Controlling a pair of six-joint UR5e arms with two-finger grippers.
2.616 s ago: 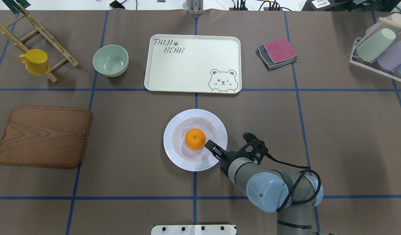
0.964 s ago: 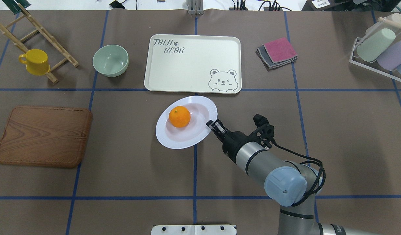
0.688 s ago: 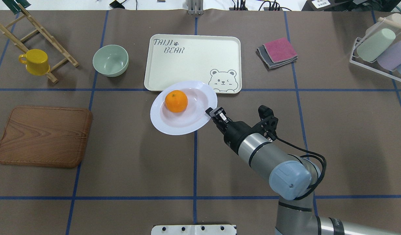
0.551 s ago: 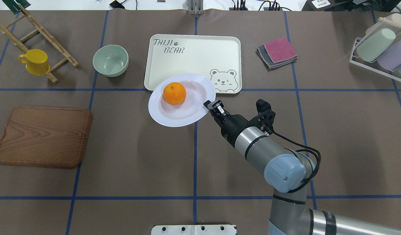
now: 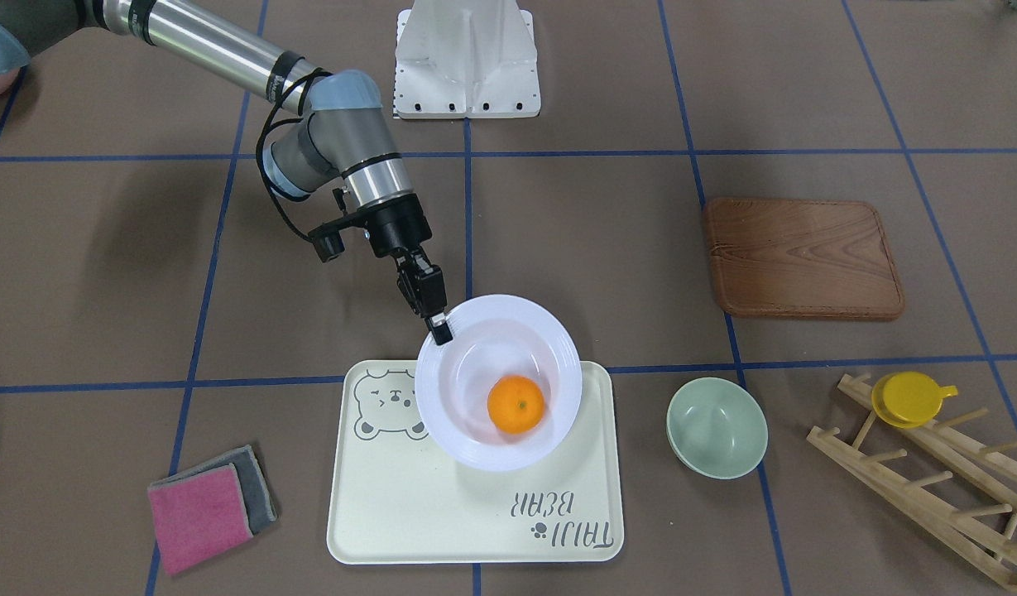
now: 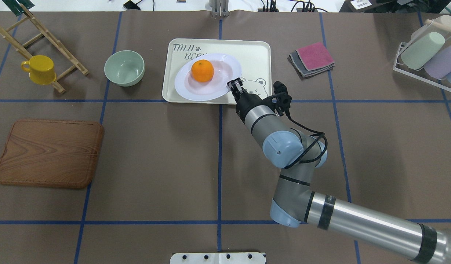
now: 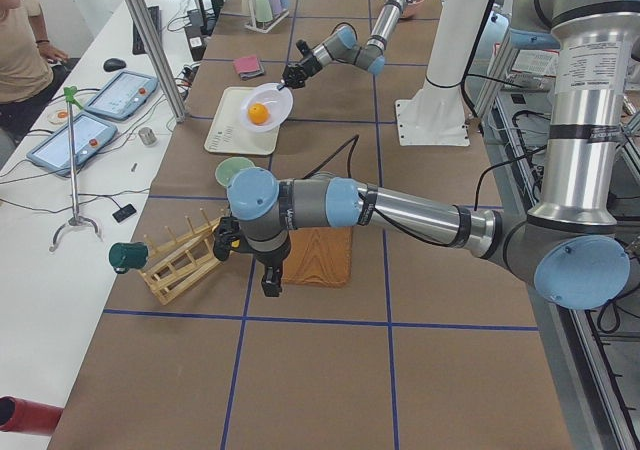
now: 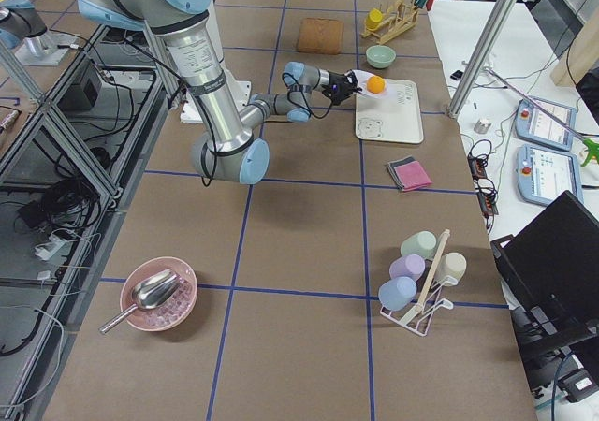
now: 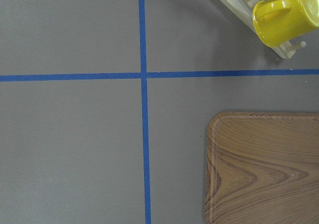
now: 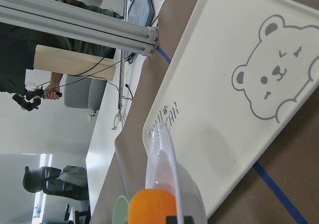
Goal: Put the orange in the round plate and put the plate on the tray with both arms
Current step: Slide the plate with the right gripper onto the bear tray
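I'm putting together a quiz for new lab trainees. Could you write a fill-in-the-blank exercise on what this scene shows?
1. The round plate carrying the orange is gripped at its rim by the ____ arm's tool.
2. The drawing on the tray shows a ____ face.
3. The pale-green bowl sits between the tray and the ____ cup.
Missing words: right; bear; yellow.
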